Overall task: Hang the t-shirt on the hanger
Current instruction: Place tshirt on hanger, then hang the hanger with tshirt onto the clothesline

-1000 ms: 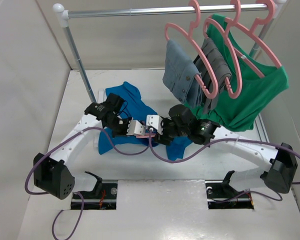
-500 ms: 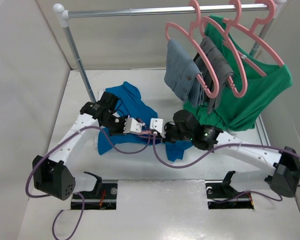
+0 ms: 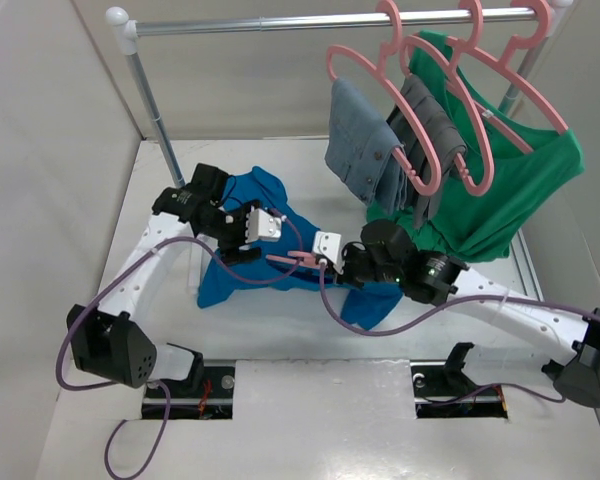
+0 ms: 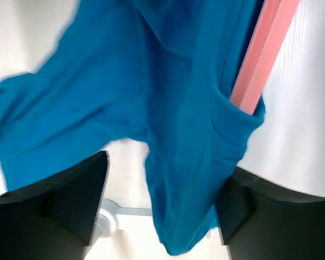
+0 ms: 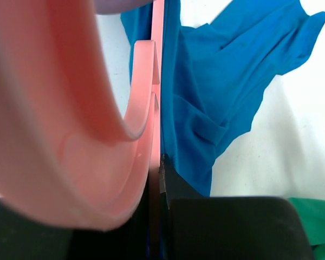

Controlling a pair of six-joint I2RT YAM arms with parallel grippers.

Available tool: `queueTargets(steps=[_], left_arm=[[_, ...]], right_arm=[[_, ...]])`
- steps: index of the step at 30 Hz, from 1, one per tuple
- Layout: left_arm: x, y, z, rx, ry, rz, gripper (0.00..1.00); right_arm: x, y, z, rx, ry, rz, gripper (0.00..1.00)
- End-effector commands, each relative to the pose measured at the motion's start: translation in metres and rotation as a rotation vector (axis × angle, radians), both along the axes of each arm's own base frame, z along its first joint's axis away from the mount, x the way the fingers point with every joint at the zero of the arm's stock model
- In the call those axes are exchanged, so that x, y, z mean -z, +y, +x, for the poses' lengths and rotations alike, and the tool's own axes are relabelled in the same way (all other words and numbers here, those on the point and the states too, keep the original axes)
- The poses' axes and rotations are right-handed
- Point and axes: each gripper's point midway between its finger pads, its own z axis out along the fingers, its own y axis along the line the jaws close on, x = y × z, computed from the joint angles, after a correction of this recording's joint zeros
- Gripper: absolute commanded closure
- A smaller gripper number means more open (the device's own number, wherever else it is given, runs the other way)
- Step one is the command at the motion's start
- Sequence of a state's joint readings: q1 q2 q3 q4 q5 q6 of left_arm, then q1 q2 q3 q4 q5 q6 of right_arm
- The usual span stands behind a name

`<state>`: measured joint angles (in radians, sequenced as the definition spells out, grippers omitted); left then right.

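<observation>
Right hand (image 3: 318, 254) grips hanger (image 3: 291, 258) | left hand (image 3: 263, 228) wide | t-shirt (image 3: 265, 195) on white table (image 3: 280, 340)

Counted 4 pink hangers (image 3: 428, 172): 3 hooked on 1 rail (image 3: 280, 22), plus 1 hanger (image 3: 292, 258) low over the table. Tallied 4 garments: 1 blue t-shirt (image 3: 263, 192), 1 green shirt (image 3: 520, 190), 1 grey-blue trousers (image 3: 358, 150), 1 darker grey trousers (image 3: 432, 125). Saw 2 arms: left arm (image 3: 145, 270), right arm (image 3: 510, 305).
</observation>
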<state>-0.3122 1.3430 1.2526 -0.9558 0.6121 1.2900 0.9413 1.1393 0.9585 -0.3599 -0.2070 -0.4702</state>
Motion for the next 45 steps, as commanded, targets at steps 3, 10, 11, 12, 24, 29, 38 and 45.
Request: queueTargets(steps=[3, 10, 11, 12, 24, 29, 38, 45], left_arm=[[-0.064, -0.013, 0.004, -0.072, -0.081, -0.171, 0.25], [-0.12, 0.039, 0.036, -0.429, -0.238, -0.351, 0.0], [-0.124, 0.044, 0.046, -0.47, -0.296, -0.355, 0.0], [-0.118, 0.051, 0.049, -0.518, -0.31, -0.343, 0.0], [-0.173, 0.071, 0.051, -0.794, -0.47, -0.554, 0.0], [-0.221, 0.082, 0.044, -0.944, -0.522, -0.75, 0.0], [-0.287, 0.129, -0.014, -1.229, -0.689, -1.187, 0.0], [-0.283, 0.149, -0.034, -1.309, -0.762, -1.22, 0.0]], right_arm=[[-0.048, 0.012, 0.007, 0.04, 0.015, 0.072, 1.0], [-0.068, 0.017, 0.018, 0.156, 0.114, 0.052, 1.0], [-0.064, 0.018, 0.018, 0.165, 0.132, 0.048, 1.0], [-0.064, 0.018, 0.018, 0.165, 0.132, 0.048, 1.0], [-0.124, 0.033, 0.039, 0.324, 0.134, 0.204, 1.0], [-0.149, 0.043, 0.04, 0.417, 0.131, 0.286, 1.0], [-0.25, 0.072, 0.062, 0.606, -0.06, 0.425, 1.0], [-0.343, 0.085, 0.104, 0.736, -0.298, 0.679, 1.0]])
